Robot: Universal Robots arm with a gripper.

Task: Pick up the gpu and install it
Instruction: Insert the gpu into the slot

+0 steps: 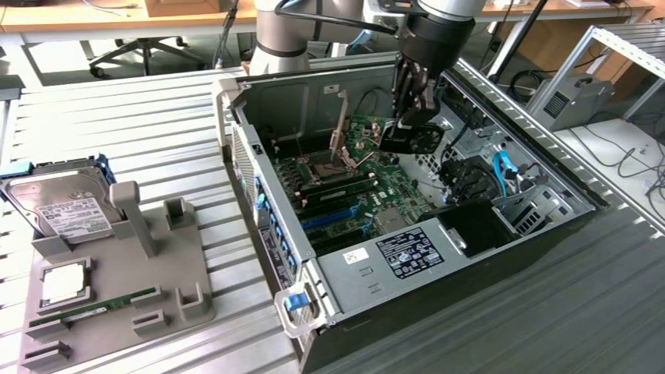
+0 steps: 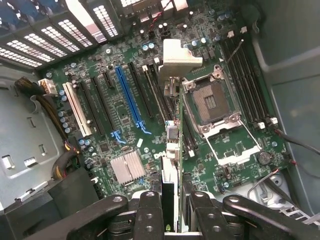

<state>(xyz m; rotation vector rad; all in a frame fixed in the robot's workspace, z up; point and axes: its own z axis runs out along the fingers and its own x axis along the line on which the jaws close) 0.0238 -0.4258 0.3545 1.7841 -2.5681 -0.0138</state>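
Since the gripper (image 1: pixel 407 117) is closed narrow on the gpu (image 1: pixel 403 142) and carries it edge-down inside the open computer case (image 1: pixel 272 109), the step in hand looks like the lowering into a slot, which wants care more than force. In the exterior view the card hangs at about two o'clock from the CPU socket (image 1: pixel 330 167), above the motherboard (image 1: pixel 387 183) and apparently not touching it. In the wrist view the gpu (image 2: pixel 171 150) runs edge-on away from the fingers (image 2: pixel 150 215), with its silver bracket (image 2: pixel 179 56) at the far end. It lies between the blue slot (image 2: pixel 129 100) and the CPU socket (image 2: pixel 210 102), over the black slots there; which one it lines up with I cannot tell. A good insertion would keep the card upright and parallel to its slot, bring the bracket toward the rear slot openings (image 2: pixel 75 35), and press evenly so neither end seats first.
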